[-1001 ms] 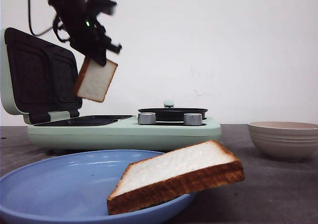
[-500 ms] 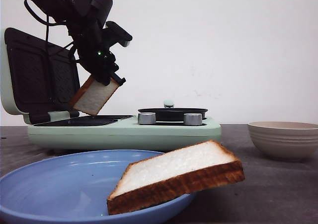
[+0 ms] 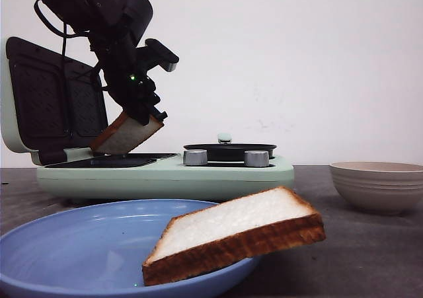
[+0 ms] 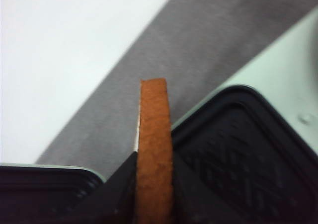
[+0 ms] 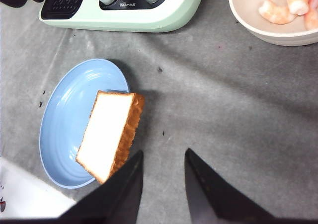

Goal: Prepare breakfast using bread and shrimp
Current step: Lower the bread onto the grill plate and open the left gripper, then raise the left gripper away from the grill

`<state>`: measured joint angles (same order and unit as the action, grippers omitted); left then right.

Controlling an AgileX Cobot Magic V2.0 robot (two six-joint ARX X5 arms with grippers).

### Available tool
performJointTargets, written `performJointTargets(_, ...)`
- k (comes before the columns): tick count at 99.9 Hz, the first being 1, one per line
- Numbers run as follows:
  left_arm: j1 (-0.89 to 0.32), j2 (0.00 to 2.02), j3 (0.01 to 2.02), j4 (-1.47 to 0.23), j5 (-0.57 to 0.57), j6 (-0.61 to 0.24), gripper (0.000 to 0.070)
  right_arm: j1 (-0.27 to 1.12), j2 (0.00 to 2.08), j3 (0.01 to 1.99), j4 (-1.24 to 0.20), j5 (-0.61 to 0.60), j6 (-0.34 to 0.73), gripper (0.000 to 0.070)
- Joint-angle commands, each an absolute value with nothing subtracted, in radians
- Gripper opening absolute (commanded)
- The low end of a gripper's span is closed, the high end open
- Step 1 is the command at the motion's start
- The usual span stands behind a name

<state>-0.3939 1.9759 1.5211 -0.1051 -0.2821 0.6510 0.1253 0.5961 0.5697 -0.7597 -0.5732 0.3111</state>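
Grey cloth covers the table (image 3: 370, 258), with a plain white wall behind it. At the left of the front view stands a mint-green sandwich maker (image 3: 165, 172), its lid (image 3: 46, 100) raised and its dark grill plate (image 3: 112, 160) exposed; two silver knobs (image 3: 195, 157) sit on its front edge beside a black pan (image 3: 229, 150). The left gripper (image 3: 147, 117) hangs at upper left, angled down over that plate, pinching one bread slice (image 3: 125, 136) by its upper edge. The slice tilts, its lower corner just above or touching the plate; which one cannot be told. In the left wrist view the brown crust (image 4: 155, 149) stands edge-on between the dark fingers (image 4: 119, 189), pressed on both sides.

A second slice (image 3: 234, 235) lies in the lower centre of the front view, propped on the right rim of a blue plate (image 3: 73, 252) and overhanging it. A beige bowl (image 3: 378, 184) sits at the right edge; the right wrist view shows pink shrimp (image 5: 278, 13) inside it at upper right. The right gripper (image 5: 163, 184) hovers above the cloth just beside the plate, its fingers spread and holding nothing.
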Motion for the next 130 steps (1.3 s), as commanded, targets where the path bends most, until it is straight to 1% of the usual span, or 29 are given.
performJointTargets(1,-0.401,2.006,1.546,-0.098,-0.276,0.635,0.0004,0.129,0.599,0.589,-0.756,-0.576,0.299,0.0157)
performJointTargets(20,-0.406,2.006,1.546,-0.099,-0.252,0.635,0.0005,0.129,0.599,0.589,-0.756,-0.576,0.299,0.0157)
performJointTargets(24,-0.406,2.006,1.546,-0.102,-0.244,0.634,0.0015,0.129,0.599,0.589,-0.756,-0.576,0.299,0.0157)
performJointTargets(32,-0.408,2.006,1.546,-0.107,-0.229,0.632,0.0094,0.129,0.599,0.589,-0.756,-0.576,0.299,0.0157)
performJointTargets(48,-0.408,2.006,1.546,-0.108,-0.202,0.602,0.0324,0.129,0.599,0.589,-0.756,-0.576,0.299,0.0157)
performJointTargets(58,-0.408,2.006,1.546,-0.108,-0.196,0.578,0.0443,0.129,0.599,0.589,-0.756,-0.576,0.299,0.0157)
performJointTargets(63,-0.408,2.006,1.546,-0.108,-0.187,0.564,0.0483,0.129,0.599,0.589,-0.756,-0.576,0.299,0.0157)
performJointTargets(76,-0.41,2.006,1.546,-0.107,-0.167,0.531,0.0561,0.129,0.599,0.589,-0.756,-0.576,0.299,0.0157)
performJointTargets(87,-0.413,2.006,1.551,-0.105,-0.156,0.493,0.0567,0.129,0.599,0.589,-0.756,-0.575,0.299,0.0157)
performJointTargets(103,-0.416,2.005,1.602,-0.126,-0.138,0.381,0.0566,0.129,0.599,0.589,-0.756,-0.575,0.299,0.0157)
performJointTargets(119,-0.415,2.003,1.738,-0.263,-0.045,0.291,0.056,0.128,0.599,0.589,-0.756,-0.575,0.299,0.0157)
performJointTargets(130,-0.41,2.003,1.852,-0.377,0.043,0.229,0.0556,0.128,0.599,0.589,-0.756,-0.575,0.299,0.0157)
